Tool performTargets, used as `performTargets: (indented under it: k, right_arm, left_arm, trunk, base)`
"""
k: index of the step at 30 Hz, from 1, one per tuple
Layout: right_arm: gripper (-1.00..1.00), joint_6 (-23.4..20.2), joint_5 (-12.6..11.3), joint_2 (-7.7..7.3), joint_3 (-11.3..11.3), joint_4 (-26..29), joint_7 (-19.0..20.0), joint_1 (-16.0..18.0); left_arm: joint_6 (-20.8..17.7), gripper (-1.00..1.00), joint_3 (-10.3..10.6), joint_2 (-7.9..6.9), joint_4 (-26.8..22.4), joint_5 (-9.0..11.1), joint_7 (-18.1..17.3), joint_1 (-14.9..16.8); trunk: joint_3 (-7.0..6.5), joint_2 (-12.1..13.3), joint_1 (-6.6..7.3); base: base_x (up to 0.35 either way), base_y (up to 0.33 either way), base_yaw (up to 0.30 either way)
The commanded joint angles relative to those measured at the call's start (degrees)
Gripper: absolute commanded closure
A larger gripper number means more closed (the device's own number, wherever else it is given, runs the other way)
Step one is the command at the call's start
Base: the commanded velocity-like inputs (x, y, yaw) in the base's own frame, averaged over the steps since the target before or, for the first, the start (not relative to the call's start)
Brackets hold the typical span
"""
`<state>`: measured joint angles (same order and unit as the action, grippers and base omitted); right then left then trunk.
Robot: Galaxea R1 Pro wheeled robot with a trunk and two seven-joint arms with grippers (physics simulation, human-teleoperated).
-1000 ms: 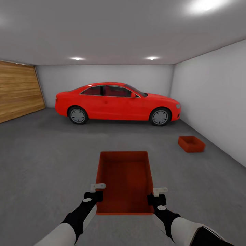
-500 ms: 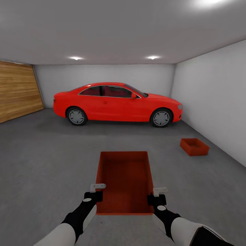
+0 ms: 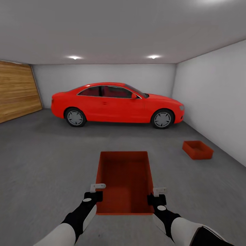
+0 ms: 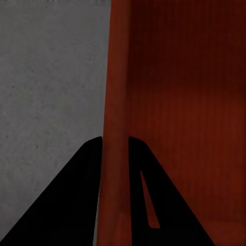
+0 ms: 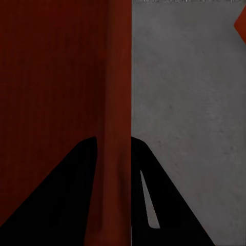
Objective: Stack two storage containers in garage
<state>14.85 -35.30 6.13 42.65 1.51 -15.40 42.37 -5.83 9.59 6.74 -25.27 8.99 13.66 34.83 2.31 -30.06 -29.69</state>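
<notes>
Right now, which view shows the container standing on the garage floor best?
The head view: the floor container sits whole on the concrete floor by the right wall, ahead-right of the carried container. The right wrist view catches just an orange-red corner at its edge. The left wrist view gives the carried container's wall instead.

I read the garage as evenly lit. Two recessed ceiling lamps (image 3: 74, 57) glow near the far wall, each with a small bloom, and a broader wash of glare sits on the ceiling overhead. A soft dark shadow lies on the floor (image 3: 41, 160) under the red car (image 3: 116, 102). The render is sharp at centre, with straight wall lines splaying toward the frame edges as in a wide lens. In both wrist views, the fingers of the left claw (image 4: 114, 146) and right claw (image 5: 113, 146) show as unlit black silhouettes, and the container wall (image 4: 115, 92) pinched between them darkens toward the camera.
</notes>
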Motion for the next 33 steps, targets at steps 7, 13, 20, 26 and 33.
performTargets:
  k: [7,13,20,26,33]
  right_arm:
    - [1.0,0.54,-1.3,-0.25,-3.04,-0.1,-0.15,0.01]
    - [1.0,0.53,-1.32,-0.25,-3.03,-0.1,-0.15,0.02]
    - [1.0,0.53,-1.31,-0.25,-3.07,-0.1,-0.15,0.0]
    - [1.0,0.54,-1.3,-0.25,-3.05,-0.1,-0.15,0.03]
    - [1.0,0.53,-1.35,-0.25,-3.07,-0.1,-0.15,0.01]
  left_arm:
    - [-0.41,1.0,-1.06,-0.15,-0.25,-0.46,1.02,0.06]
    - [-0.41,1.0,-1.06,-0.15,-0.22,-0.46,1.02,0.06]
    - [-0.41,1.0,-1.06,-0.13,-0.22,-0.46,1.02,0.06]
    - [-0.41,1.0,-1.06,-0.15,-0.23,-0.46,1.02,0.06]
    - [-0.41,1.0,-1.06,-0.15,-0.25,-0.46,1.02,0.06]
  trunk:
    - [0.12,-0.11,-0.06]
    - [0.12,-0.11,-0.06]
    - [0.12,-0.11,-0.06]
    - [0.12,-0.11,-0.06]
    - [0.12,-0.11,-0.06]
  base:
    - [0.321,0.0,0.0]
    - [0.321,0.0,0.0]
    - [0.321,0.0,0.0]
    - [0.321,0.0,0.0]
    - [0.321,0.0,0.0]
